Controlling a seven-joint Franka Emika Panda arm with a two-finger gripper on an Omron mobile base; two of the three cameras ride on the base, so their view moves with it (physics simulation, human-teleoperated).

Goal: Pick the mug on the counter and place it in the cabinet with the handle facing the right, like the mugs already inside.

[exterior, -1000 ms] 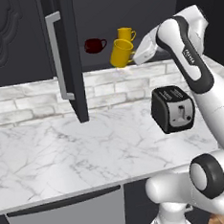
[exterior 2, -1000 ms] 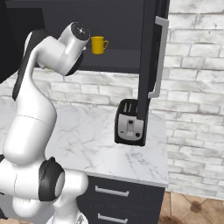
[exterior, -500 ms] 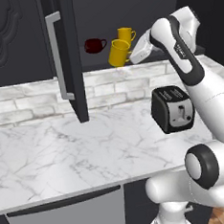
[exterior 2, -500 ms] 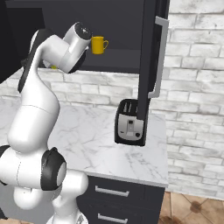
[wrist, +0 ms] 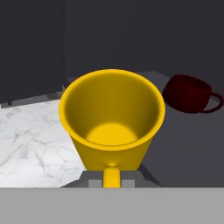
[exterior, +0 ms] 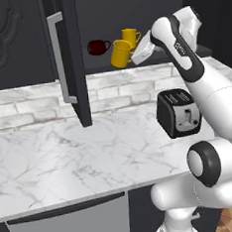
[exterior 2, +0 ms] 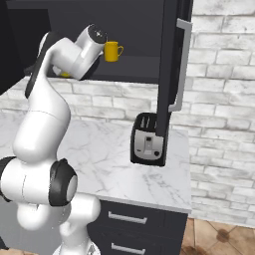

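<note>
Golden-yellow mug (wrist: pixel 112 118) (dark-red mug (wrist: pixel 189 93))

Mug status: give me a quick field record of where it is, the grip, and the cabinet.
mug: golden-yellow, held in the air at the cabinet opening
gripper: shut on the handle
cabinet: door open
inside cabinet: dark red mug, lemon-yellow mug
counter: toaster on it
</note>
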